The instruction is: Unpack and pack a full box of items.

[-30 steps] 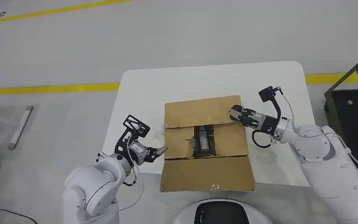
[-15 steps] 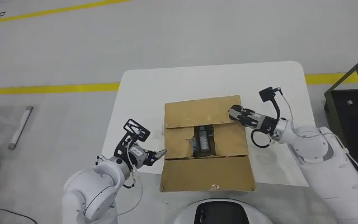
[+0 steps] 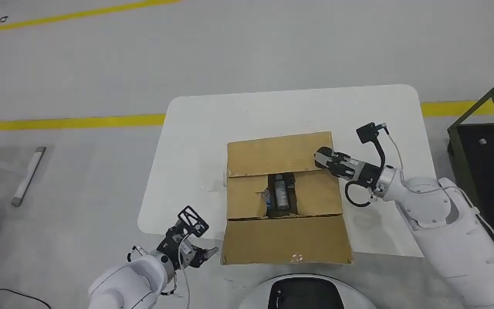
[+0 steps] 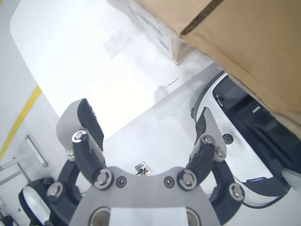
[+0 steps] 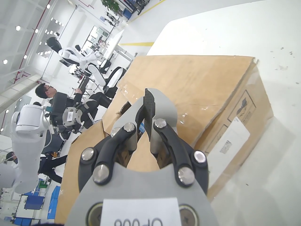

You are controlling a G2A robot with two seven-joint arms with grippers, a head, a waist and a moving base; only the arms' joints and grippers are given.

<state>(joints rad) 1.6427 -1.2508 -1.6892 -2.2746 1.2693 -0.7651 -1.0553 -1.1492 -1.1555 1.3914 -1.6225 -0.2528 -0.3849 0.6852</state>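
A cardboard box (image 3: 285, 239) stands open in the middle of the white table (image 3: 201, 139), its near long flap folded outward and the far one folded in. A dark bottle-like item (image 3: 281, 193) lies in the gap between the two inner flaps. My right gripper (image 3: 319, 158) is shut, its fingertips (image 5: 150, 104) right over the right end of the far flap (image 5: 200, 83); I cannot tell if cardboard is pinched. My left gripper (image 3: 202, 253) hangs open and empty off the table's near left edge, below and beside the box's near flap (image 4: 247, 36).
Bare tabletop (image 4: 70, 48) lies left of the box, behind it and to its right (image 5: 235, 24). A dark green cart (image 3: 471, 147) stands at the right edge. A yellow floor line (image 3: 77, 121) runs behind the table.
My left arm has drawn back toward me, from beside the box's left side to off the table's near left edge, still open. The right gripper crept slightly left over the flap.
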